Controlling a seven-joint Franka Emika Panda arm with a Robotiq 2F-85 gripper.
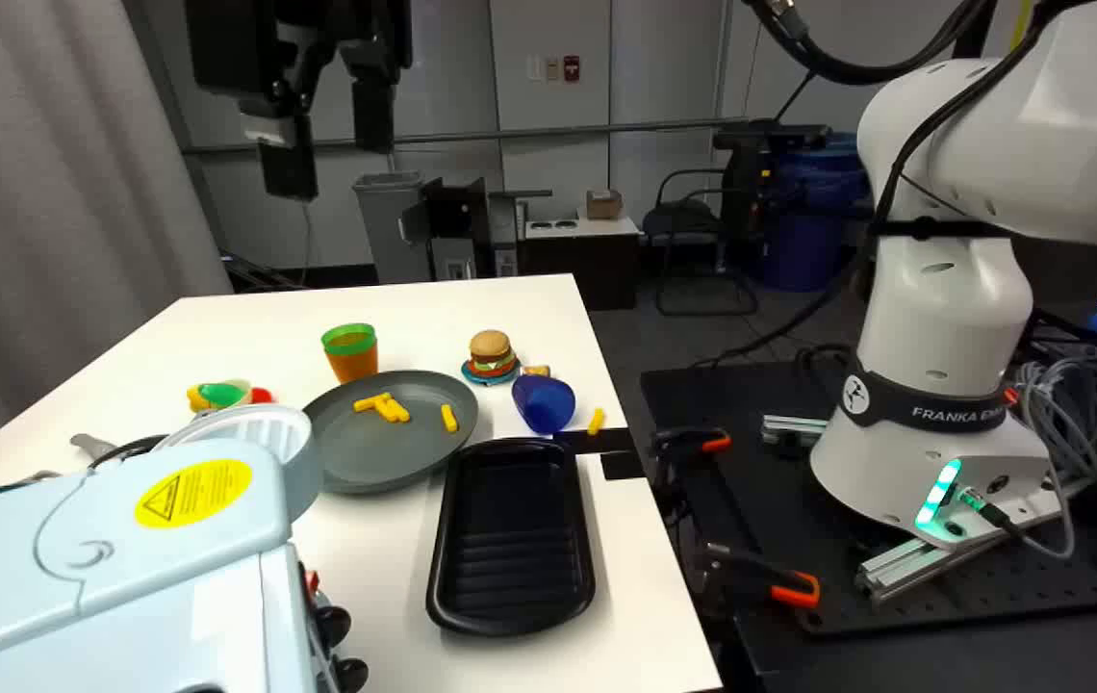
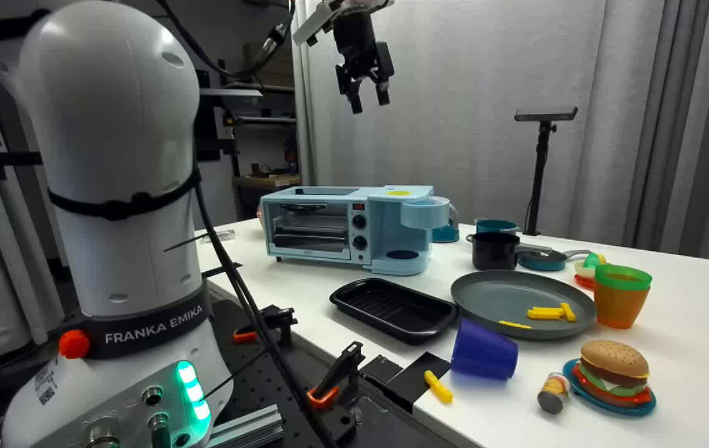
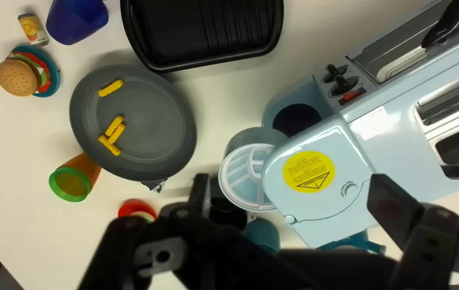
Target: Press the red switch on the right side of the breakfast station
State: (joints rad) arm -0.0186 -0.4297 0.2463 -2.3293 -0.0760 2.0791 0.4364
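Two blocky black fingers [image 3: 392,209], apart, above glossy pale-blue breakfast station [image 3: 394,157]; rectangular red switch [image 3: 352,96].

Base [image 1: 880,467]: white, its light strip [image 1: 938,493] glowing green
Arm [image 2: 115,124]: upright above the base, black strap [image 2: 115,210] around it
Pincer [image 2: 369,99]: high up, pointing down, slightly tilted
Fingers [image 3: 392,209]: well apart, both showing in the wrist view

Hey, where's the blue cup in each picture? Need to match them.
In an exterior view: blue cup just below the picture's middle.
In an exterior view: blue cup in the lower half, right of center.
In the wrist view: blue cup at the top edge, left of center.
Landmark in all three: the gray plate holding yellow sticks.
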